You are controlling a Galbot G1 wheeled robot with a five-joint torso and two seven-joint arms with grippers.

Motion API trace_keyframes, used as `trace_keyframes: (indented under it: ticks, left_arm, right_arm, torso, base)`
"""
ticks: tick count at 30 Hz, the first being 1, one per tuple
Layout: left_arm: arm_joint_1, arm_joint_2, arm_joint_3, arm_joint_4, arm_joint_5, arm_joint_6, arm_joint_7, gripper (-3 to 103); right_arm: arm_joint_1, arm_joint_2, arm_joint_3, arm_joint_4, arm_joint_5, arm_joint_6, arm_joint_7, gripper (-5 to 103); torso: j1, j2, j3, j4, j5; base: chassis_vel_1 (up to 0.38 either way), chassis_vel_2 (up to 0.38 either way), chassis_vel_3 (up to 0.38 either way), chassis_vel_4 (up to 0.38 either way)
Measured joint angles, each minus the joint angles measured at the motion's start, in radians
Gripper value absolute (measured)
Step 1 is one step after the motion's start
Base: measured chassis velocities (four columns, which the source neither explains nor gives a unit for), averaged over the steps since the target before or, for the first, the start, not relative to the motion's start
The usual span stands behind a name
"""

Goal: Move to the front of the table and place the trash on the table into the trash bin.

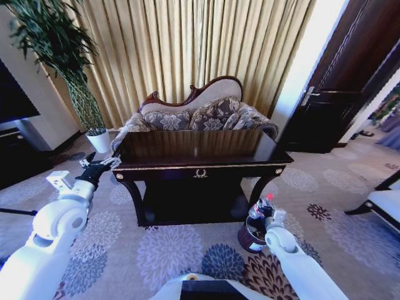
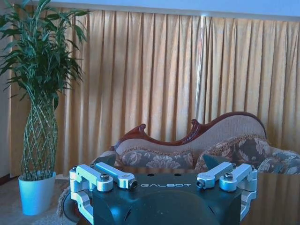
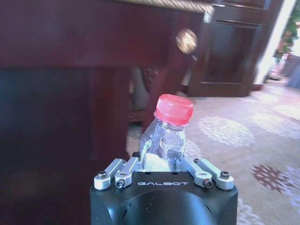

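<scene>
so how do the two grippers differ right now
The left gripper is raised by the table's left front corner; the right gripper hangs low, over the trash bin. The left gripper's fingers are spread open with nothing between them; the right gripper is shut on the bottle. Both are black with silver linkages.

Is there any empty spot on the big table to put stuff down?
Yes. The table top looks bare from the sofa side to its front rail. It is crowded low at the right leg, where the right gripper holds the bottle above the trash bin.
</scene>
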Motion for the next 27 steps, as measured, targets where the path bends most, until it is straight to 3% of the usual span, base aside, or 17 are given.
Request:
trace_keyframes:
  ticks: [5, 9, 20, 23, 24, 26, 27]
  left_arm:
    - [0.012, 0.001, 0.000, -0.022, 0.001, -0.001, -0.001, 100]
    - [0.011, 0.001, 0.005, -0.025, 0.003, -0.002, -0.002, 100]
    - [0.013, 0.005, -0.002, -0.029, 0.003, -0.003, -0.003, 100]
    - [0.013, 0.005, -0.002, -0.029, 0.003, -0.003, -0.003, 100]
    - [0.012, 0.005, 0.001, -0.028, 0.003, -0.003, -0.003, 100]
    - [0.011, 0.005, 0.004, -0.028, 0.003, -0.003, -0.003, 100]
    - [0.007, 0.005, 0.010, -0.027, 0.002, -0.003, -0.004, 100]
  right_arm:
    - [0.111, 0.036, -0.014, -0.227, -0.048, 0.101, 0.000, 27]
    - [0.188, 0.049, -0.021, -0.344, -0.065, 0.141, -0.004, 27]
    - [0.273, 0.057, -0.018, -0.457, -0.130, 0.161, -0.016, 25]
    - [0.272, 0.055, -0.015, -0.452, -0.130, 0.157, -0.009, 36]
    - [0.270, 0.053, -0.015, -0.441, -0.127, 0.150, 0.002, 47]
    - [0.269, 0.052, -0.015, -0.435, -0.126, 0.146, 0.006, 47]
    - [0.267, 0.050, -0.015, -0.427, -0.121, 0.142, 0.009, 52]
  torso:
    - [0.000, 0.000, 0.000, 0.0001, 0.0001]
    - [0.000, 0.000, 0.000, 0.0001, 0.0000]
    - [0.000, 0.000, 0.000, 0.0000, 0.0000]
    - [0.000, 0.000, 0.000, 0.0000, 0.0000]
    - [0.000, 0.000, 0.000, 0.0000, 0.0000]
    - [0.000, 0.000, 0.000, 0.0001, 0.0000]
    - [0.000, 0.000, 0.000, 0.0001, -0.0001]
  base:
    - [0.000, 0.000, 0.000, 0.000]
    - [0.000, 0.000, 0.000, 0.000]
    - [0.000, 0.000, 0.000, 0.000]
    - [0.000, 0.000, 0.000, 0.000]
    - [0.000, 0.000, 0.000, 0.000]
    - [0.000, 0.000, 0.000, 0.000]
    - [0.000, 0.000, 0.000, 0.000]
